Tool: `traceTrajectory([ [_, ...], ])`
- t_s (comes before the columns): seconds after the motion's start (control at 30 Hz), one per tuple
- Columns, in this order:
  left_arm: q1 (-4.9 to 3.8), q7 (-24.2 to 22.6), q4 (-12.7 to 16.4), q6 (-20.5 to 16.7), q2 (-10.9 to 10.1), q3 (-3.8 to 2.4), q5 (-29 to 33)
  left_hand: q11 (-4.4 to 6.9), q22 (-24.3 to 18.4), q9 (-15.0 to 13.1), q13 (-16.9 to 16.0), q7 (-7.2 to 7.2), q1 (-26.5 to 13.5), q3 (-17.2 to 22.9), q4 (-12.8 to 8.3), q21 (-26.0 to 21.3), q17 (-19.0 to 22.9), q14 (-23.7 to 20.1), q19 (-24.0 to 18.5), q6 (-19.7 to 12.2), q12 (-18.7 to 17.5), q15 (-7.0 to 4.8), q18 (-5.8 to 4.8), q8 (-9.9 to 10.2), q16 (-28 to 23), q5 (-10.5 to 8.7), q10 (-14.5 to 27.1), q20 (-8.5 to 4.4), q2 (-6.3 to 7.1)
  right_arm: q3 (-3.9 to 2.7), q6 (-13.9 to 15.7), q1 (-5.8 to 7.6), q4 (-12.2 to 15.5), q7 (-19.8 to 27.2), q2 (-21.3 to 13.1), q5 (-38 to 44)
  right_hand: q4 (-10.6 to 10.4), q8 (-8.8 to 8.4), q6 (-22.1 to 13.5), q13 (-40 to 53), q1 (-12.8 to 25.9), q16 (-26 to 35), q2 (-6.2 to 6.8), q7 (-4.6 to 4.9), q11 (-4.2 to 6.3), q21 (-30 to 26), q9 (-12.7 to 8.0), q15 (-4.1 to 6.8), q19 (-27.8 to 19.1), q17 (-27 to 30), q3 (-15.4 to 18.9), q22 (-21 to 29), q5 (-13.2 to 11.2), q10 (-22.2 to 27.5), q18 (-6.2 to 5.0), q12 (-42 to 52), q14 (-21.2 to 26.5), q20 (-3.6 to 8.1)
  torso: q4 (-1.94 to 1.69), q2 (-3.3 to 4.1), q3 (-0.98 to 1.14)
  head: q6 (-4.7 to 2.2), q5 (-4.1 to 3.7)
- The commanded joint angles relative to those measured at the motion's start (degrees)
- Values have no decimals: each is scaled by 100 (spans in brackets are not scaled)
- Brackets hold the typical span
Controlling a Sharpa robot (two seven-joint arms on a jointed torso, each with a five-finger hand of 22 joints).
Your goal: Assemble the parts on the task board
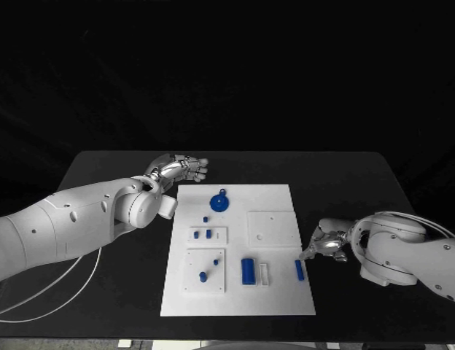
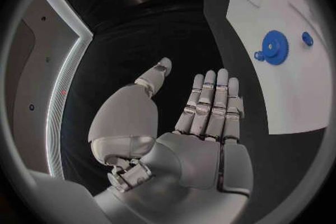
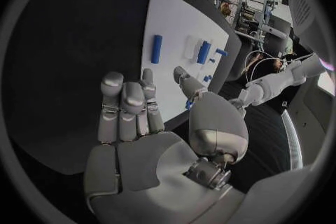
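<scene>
The white task board [image 1: 275, 295] lies in the middle of the black table. A blue gear [image 1: 219, 202] sits near its far edge, with small blue parts [image 1: 203, 235] in the plates below it. A blue cylinder [image 1: 248, 270] and a blue peg [image 1: 299, 270] lie near the front. My left hand [image 1: 181, 168] hovers over bare table off the board's far left corner, fingers straight and apart, holding nothing [image 2: 203, 117]; the gear [image 2: 274, 45] lies to its right. My right hand [image 1: 327, 246] is low at the board's right edge, fingers slightly bent, thumb apart, empty [image 3: 140, 117], close to the peg [image 3: 157, 49].
A blank square plate [image 1: 272, 227] is set in the board's right half. Black table [image 1: 364, 189] spreads to both sides of the board. A white cable [image 1: 54, 292] trails under my left arm at the table's left edge.
</scene>
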State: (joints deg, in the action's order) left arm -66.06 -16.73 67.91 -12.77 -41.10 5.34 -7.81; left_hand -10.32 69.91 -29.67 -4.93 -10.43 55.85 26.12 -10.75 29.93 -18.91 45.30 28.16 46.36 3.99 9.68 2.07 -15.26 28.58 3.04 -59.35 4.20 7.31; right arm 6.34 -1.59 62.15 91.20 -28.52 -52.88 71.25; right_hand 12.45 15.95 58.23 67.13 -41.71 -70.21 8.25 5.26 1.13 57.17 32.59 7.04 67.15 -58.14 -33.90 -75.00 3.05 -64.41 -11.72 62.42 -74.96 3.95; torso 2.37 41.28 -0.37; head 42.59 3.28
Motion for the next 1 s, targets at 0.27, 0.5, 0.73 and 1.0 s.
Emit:
traceTrajectory([
  [0.27,-4,-41,21,91,2,-4,4,-2,11,7,11,7,-22,-32,19,-26,-10,50,-23,44,19,-1,-49,-32,-13,-16,6,-19,-35,58,-173,-221,-138,-362,172,569,-96,-5,10,1,77,27,61,9,-8,-19,24,12,-10,-9,69,-85,-24,-16,-328,-27,-24,-26,-17,1,-8,11,-24],
  [0.5,-4,-40,25,98,-13,-4,4,-2,12,7,12,7,-24,-34,20,-27,-11,50,-23,43,20,-2,-50,-32,-14,-16,5,-19,-34,104,-149,-383,-216,-375,297,700,-119,-19,-17,11,463,27,-56,-5,0,-29,39,18,-81,-21,484,-97,-29,16,-328,-43,4,-15,-16,1,-12,34,-24],
  [0.73,-4,-36,28,100,-23,-3,4,-2,13,8,13,7,-26,-35,22,-28,-13,51,-23,42,20,-2,-51,-32,-14,-16,4,-20,-33,106,-78,-418,-276,-362,377,738,270,-27,-10,24,615,30,-379,-14,16,-39,62,37,-120,-32,920,-88,-21,19,-328,-55,19,35,-15,0,-14,38,-23],
  [1.0,-4,-32,31,102,-34,-3,4,-1,15,10,15,6,-28,-36,24,-30,-15,51,-24,38,20,-3,-52,-31,-16,-16,4,-21,-32,107,-34,-434,-336,-354,439,739,309,-32,-2,26,640,32,-482,-17,18,-44,64,39,-115,-31,950,-84,-21,12,-328,-59,16,40,-20,1,-13,45,-17],
])
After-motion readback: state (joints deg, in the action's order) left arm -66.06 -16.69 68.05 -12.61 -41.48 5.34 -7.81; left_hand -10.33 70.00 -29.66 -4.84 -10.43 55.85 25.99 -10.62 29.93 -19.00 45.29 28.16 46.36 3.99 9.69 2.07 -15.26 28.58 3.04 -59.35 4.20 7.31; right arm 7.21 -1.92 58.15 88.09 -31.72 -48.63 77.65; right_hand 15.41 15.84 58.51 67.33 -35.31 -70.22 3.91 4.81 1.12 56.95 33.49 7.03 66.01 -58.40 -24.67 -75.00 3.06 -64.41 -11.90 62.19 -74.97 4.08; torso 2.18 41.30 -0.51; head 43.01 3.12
